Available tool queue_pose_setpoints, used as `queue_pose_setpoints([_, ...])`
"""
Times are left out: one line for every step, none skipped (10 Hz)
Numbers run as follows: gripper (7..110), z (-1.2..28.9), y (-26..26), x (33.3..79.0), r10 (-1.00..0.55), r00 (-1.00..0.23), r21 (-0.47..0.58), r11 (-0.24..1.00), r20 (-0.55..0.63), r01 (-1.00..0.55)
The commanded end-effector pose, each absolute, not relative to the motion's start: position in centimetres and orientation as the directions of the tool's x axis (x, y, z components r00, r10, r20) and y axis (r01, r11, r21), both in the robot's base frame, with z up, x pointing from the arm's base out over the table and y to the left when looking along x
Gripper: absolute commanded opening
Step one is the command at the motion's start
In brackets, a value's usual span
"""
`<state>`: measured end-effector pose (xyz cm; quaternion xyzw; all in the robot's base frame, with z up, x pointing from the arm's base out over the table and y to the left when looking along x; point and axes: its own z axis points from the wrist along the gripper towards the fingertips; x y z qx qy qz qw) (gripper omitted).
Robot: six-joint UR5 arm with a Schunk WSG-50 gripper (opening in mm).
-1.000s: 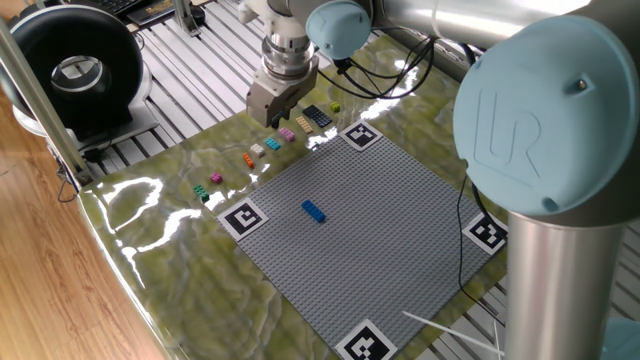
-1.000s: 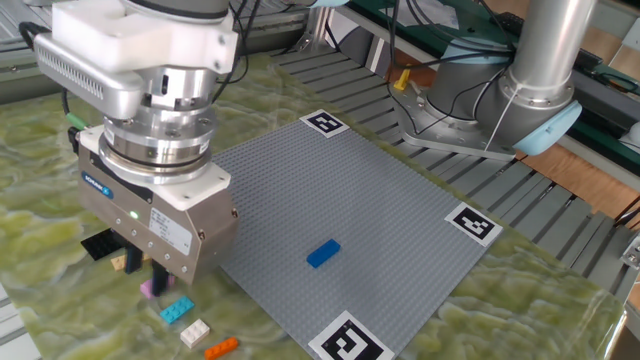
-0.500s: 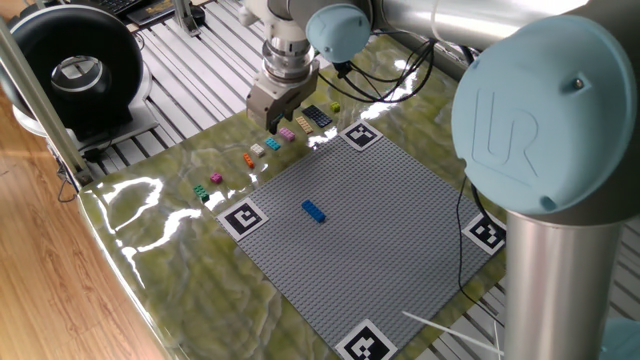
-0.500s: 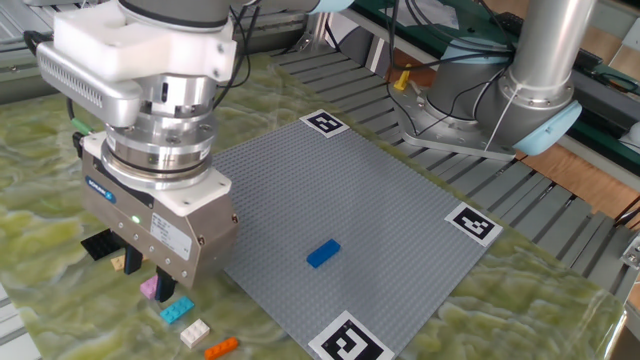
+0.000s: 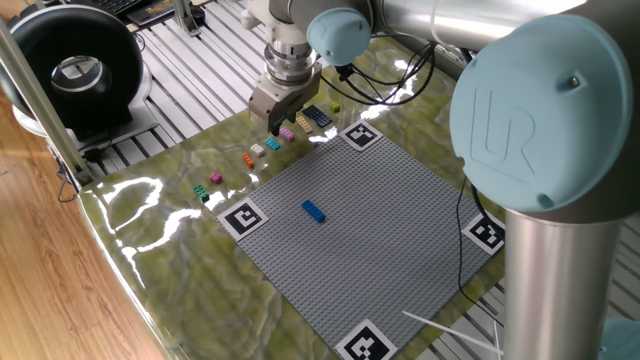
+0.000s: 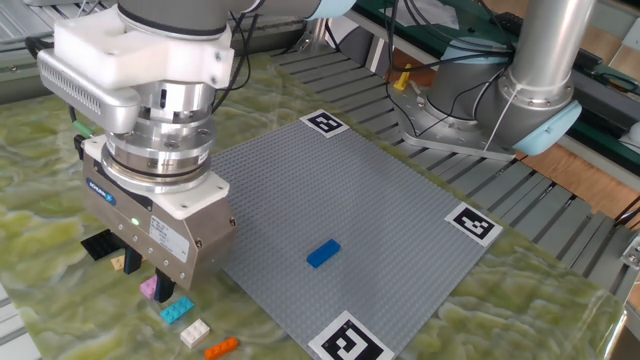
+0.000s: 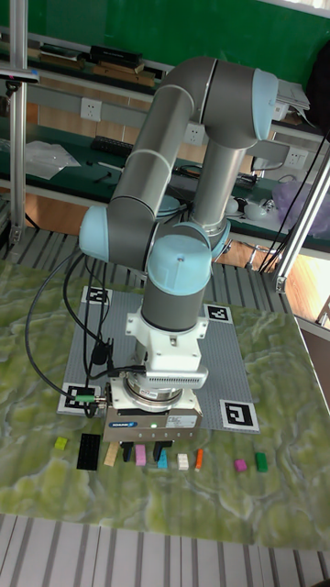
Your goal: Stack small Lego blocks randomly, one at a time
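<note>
Compared with half a second ago, the two-finger gripper (image 6: 164,292) has sunk slightly lower over the row of small Lego blocks, and nothing else on the worktop has moved. Its dark fingers (image 7: 159,450) stand apart, one on each side of the small pink studded brick (image 6: 150,288), which sits on the green marbled worktop (image 6: 40,190) just beside the near fingertip; whether they touch it cannot be told. Next along the row lie the cyan brick (image 6: 177,310), the white brick (image 6: 194,331) and the orange brick (image 6: 221,347), close together but apart from one another. On the other side of the pink brick are a tan brick (image 6: 120,263) and a flat black studded plate (image 6: 97,244). A magenta brick (image 7: 240,465) and a green brick (image 7: 260,460) lie further along, well apart from the gripper. A single blue brick (image 6: 322,253) sits near the middle of the large grey studded baseplate (image 6: 380,200), well apart from the row, with bare studs all round it. The row runs just off the baseplate's edge.
</note>
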<state>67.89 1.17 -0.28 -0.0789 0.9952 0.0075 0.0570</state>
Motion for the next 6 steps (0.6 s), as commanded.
queue_pose_setpoints([44, -0.52, 0.94, 67.67, -0.140, -0.984, 0.015, 0.990, -0.113, -0.143])
queue_pose_setpoints([44, -0.81, 0.93, 67.73, -0.140, -0.983, 0.015, 0.990, -0.118, -0.143])
queue_pose_setpoints([44, -0.78, 0.80, 67.58, -0.139, -0.984, 0.011, 0.990, -0.111, -0.142])
queue_pose_setpoints([22, -0.71, 0.84, 67.51, -0.141, -0.984, 0.014, 0.990, -0.110, -0.143])
queue_pose_setpoints([22, -0.75, 0.83, 67.42, -0.140, -0.984, 0.016, 0.990, -0.110, -0.143])
queue_pose_setpoints([22, -0.77, 0.74, 67.40, -0.142, -0.984, 0.014, 0.989, -0.112, -0.145])
